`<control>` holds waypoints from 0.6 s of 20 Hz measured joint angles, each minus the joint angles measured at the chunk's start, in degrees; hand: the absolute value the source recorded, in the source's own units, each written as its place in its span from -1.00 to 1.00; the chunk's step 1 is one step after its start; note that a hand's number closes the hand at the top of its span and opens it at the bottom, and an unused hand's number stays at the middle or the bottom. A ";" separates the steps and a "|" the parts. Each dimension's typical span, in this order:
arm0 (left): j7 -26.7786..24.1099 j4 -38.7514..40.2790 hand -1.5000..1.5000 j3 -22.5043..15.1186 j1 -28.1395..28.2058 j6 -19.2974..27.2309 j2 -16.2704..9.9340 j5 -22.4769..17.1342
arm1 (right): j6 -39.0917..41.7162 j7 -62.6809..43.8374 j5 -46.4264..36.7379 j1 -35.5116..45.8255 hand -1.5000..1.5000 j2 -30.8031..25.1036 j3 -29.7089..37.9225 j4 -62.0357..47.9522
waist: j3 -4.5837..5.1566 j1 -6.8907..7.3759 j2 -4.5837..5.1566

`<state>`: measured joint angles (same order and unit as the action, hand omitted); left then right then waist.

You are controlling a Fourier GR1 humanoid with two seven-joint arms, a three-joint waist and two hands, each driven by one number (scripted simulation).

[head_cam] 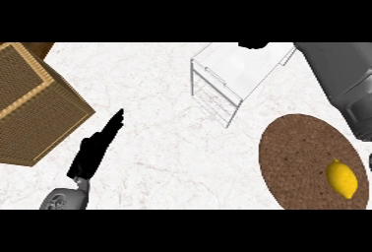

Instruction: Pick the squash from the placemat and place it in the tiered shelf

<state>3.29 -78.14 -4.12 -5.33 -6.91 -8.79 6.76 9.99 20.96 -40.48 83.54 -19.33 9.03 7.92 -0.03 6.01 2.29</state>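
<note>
Although the task calls it a squash (342, 179), the yellow thing looks smooth and lemon-shaped, and it lies on its side on the round brown placemat (301, 147), toward the mat's lower right part, near the view's right edge. Nothing touches it. A grey forearm (341, 78) comes across the upper right corner, above the mat; its hand is cut off by the frame, apart from a black part at the top edge, over the shelf, so I cannot tell how its fingers stand. Up and to the left of the mat stands the tiered shelf (218, 86), a clear, pale frame that is hard to read against the worktop (160, 147).

At the lower left the left hand (98, 147) shows with its fingers straight and together, pointing up and right, holding nothing, well apart from the squash.

The pick looks not yet begun. The risks I would judge from here: the rounded squash may roll on the mat if fingers meet it off-centre, and the shelf's thin, see-through walls leave a narrow way in, so a carried squash could knock an edge.

White marbled stone with faint veins makes up the worktop. A woven wicker basket (33, 103) sits at the left edge, well away from the mat.
</note>
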 measured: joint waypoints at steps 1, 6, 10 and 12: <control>0.00 -0.04 0.00 -0.02 -0.11 0.05 0.08 0.01 | 1.92 -0.62 1.88 -0.16 -1.00 0.47 1.82 -1.13 | -0.01 0.00 0.04; -0.67 0.19 0.00 -0.21 0.16 0.19 0.41 0.19 | 9.29 -4.19 10.64 0.34 -1.00 1.95 10.37 -4.87 | -0.03 0.07 0.12; -0.57 0.41 0.00 0.17 0.03 0.02 0.24 -0.03 | 10.57 -6.58 16.40 1.12 -1.00 1.80 16.02 -5.14 | -0.01 -0.13 0.06; -0.65 0.79 0.00 0.39 -0.64 -0.13 0.15 -0.14 | 9.09 -6.83 18.91 1.20 -1.00 1.15 18.53 -4.41 | -0.01 -0.18 0.24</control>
<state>2.64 -77.35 -3.73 -5.97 -7.05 -8.64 6.62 19.09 14.13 -21.56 84.74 -18.18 27.55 3.51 -0.04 5.83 2.53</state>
